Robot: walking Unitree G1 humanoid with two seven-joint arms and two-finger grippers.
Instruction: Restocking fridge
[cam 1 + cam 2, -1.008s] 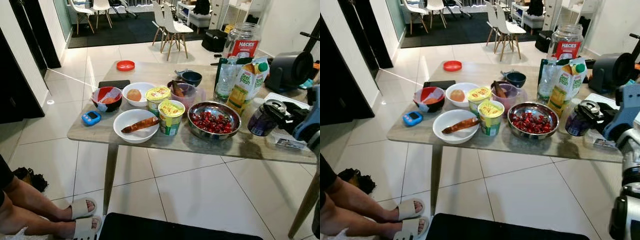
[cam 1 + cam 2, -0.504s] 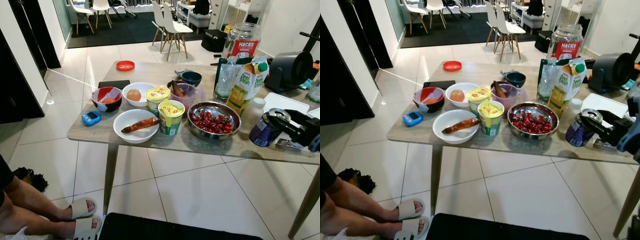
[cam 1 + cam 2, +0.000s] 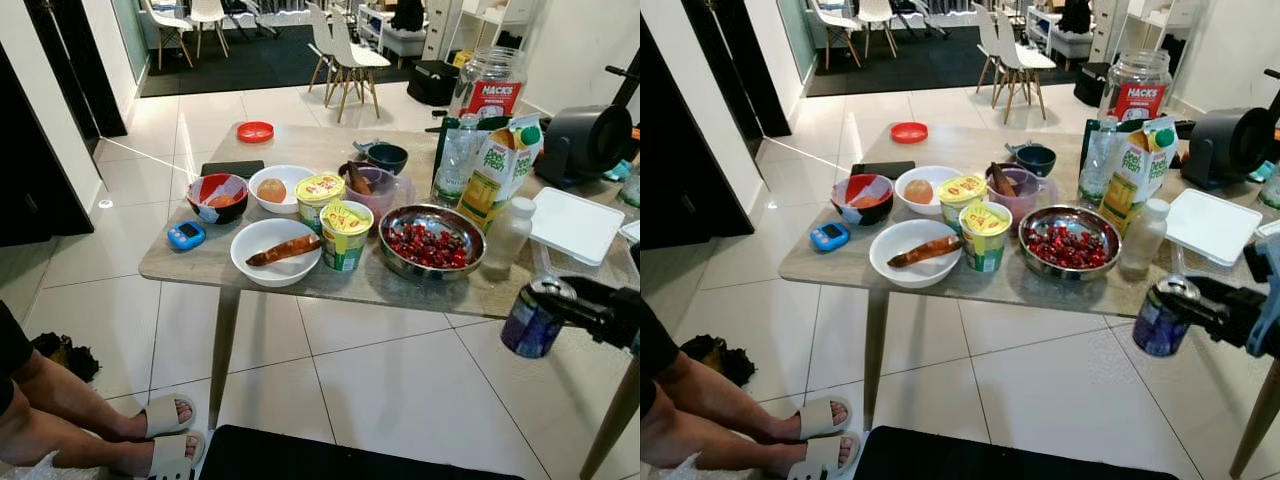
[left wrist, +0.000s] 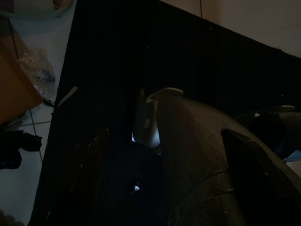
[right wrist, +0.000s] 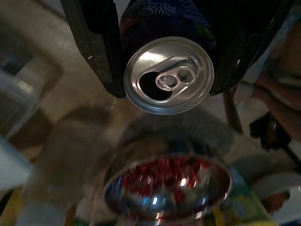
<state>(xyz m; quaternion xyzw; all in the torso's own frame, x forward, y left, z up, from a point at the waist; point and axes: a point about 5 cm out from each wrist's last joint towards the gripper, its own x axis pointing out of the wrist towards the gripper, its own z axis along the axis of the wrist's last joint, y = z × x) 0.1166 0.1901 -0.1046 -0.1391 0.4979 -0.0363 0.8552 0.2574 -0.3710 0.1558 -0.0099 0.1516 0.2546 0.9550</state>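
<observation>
A dark blue drink can [image 3: 531,317] with an open silver top [image 5: 165,75] hangs in the air off the table's near right edge, held by my right gripper [image 3: 1180,303], which is shut on it. The table [image 3: 200,262] carries a steel bowl of red cherries [image 3: 432,240], two yellow-lidded cups [image 3: 343,234], a white bowl with a sausage-like piece [image 3: 276,252], a bowl with an egg [image 3: 271,186], a red and black bowl [image 3: 216,197], an orange juice carton [image 3: 498,170], a small clear bottle [image 3: 507,237] and a Hacks jar [image 3: 490,85]. The left wrist view is dark, with black fingers [image 4: 91,174] barely discernible.
A person's legs in white sandals [image 3: 165,432] are at the lower left. A black mat [image 3: 330,455] lies on the tiles before me. A white lidded box [image 3: 575,225] and a black appliance [image 3: 588,143] sit at the table's right. Chairs [image 3: 345,55] stand behind.
My right gripper has carried the can down and toward me, from above the table's right end to beyond its near edge. The small clear bottle it hid now stands in view.
</observation>
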